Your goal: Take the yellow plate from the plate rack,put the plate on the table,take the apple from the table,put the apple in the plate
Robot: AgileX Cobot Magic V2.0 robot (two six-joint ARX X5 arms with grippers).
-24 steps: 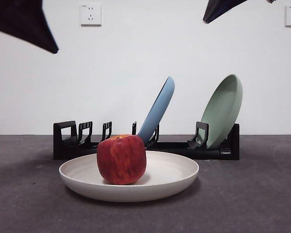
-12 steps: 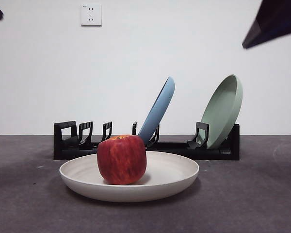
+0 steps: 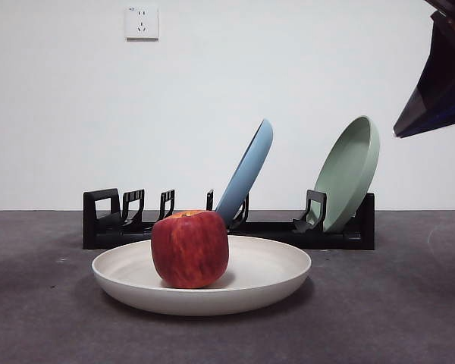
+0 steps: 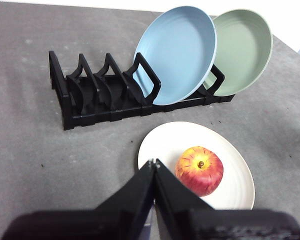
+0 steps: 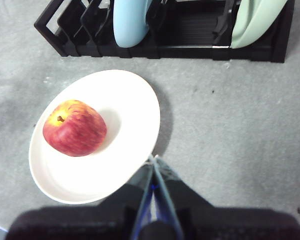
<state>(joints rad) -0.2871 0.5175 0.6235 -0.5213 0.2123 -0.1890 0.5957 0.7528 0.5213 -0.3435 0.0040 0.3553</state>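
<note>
Front cam low, level across the tabletop [image 3: 409,318], close-up — both wrist cams look down from above; all three share apple [image 3: 189,249], yellow plate [image 3: 273,277], plate rack [image 3: 106,220].

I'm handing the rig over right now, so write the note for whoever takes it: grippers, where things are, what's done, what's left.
Left gripper: shut, holding nothing, raised above the table near the cream plate.
Right gripper: shut, holding nothing, raised beside the plate's rim; a dark arm tip shows at the front view's top right corner.
Plate: flat on the table in front of the rack.
Apple: upright inside the plate, off to one side of its centre.
Rack: holds the blue plate and the green plate.
Done: plate out and set down, apple in it.
Left: nothing visible for the task.
</note>
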